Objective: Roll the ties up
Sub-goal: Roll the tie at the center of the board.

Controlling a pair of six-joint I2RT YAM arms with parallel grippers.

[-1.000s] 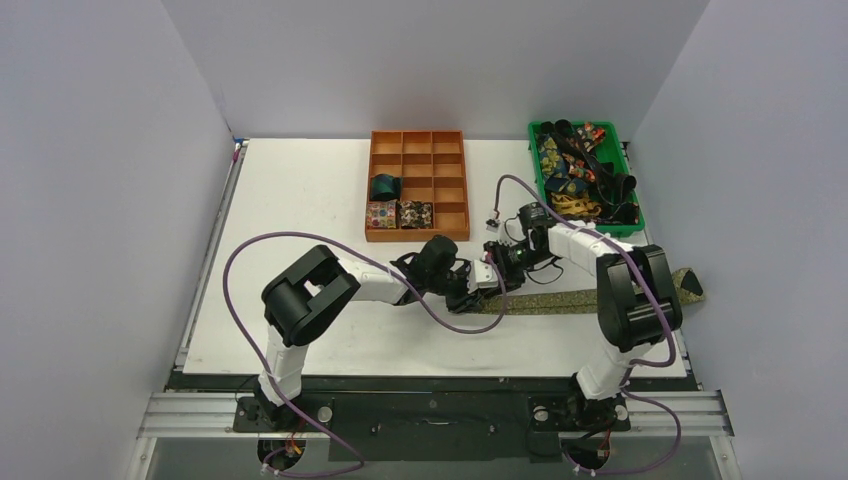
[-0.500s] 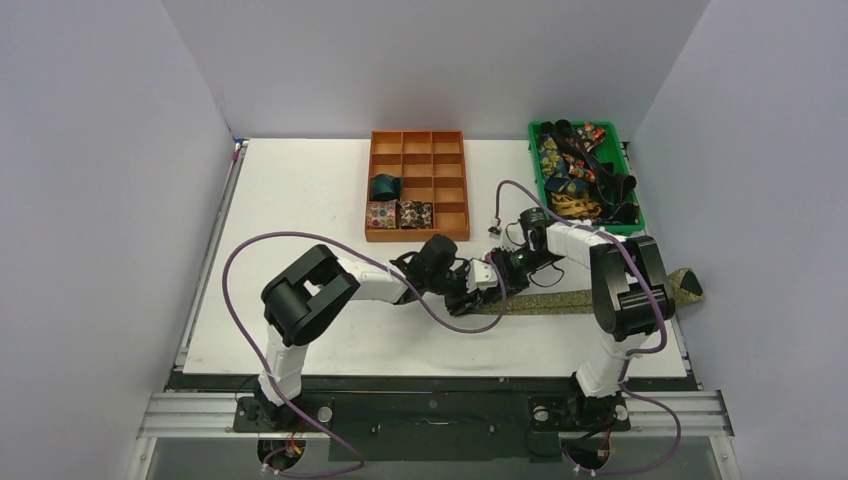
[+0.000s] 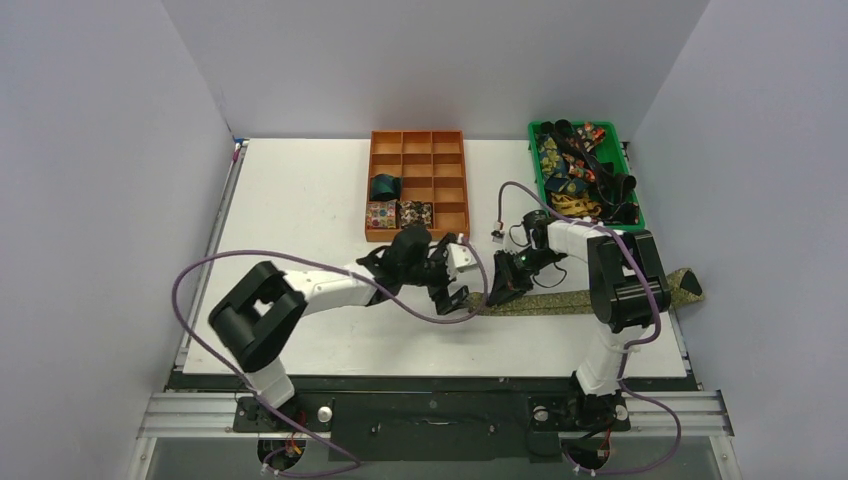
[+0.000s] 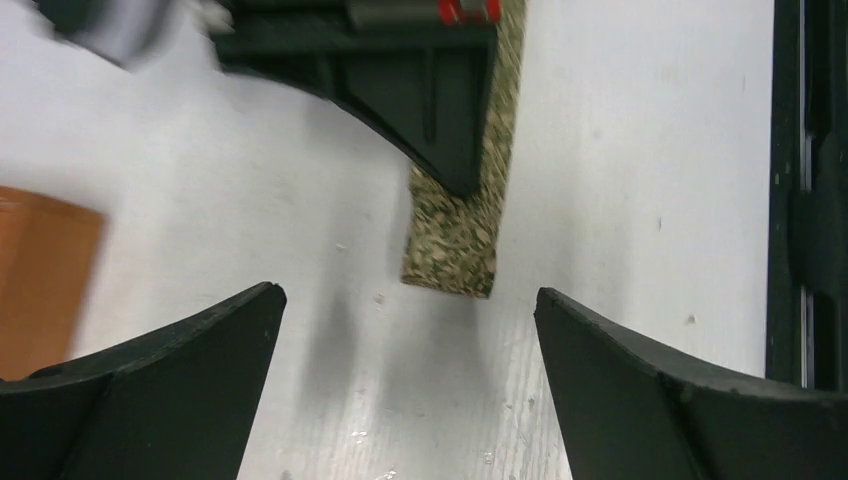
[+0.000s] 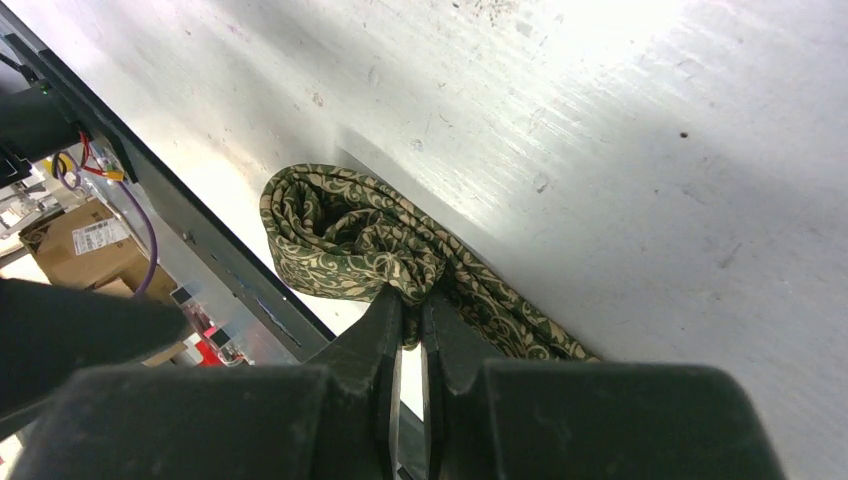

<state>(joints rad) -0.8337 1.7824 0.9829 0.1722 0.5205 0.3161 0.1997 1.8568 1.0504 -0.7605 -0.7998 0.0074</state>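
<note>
Right wrist: right gripper (image 5: pixel 405 305) pinches tie (image 5: pixel 335 240) (olive-gold)

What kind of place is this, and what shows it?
Probably a robotics lab cell: left arm and right arm bolted beside a white table, plain grey walls around it, a green bin of ties.

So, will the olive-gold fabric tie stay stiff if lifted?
Probably floppy: the olive-gold patterned fabric tie bunches in soft folds at the right hand. Unlikely to roll: its strip lies flat on the white table.
</note>
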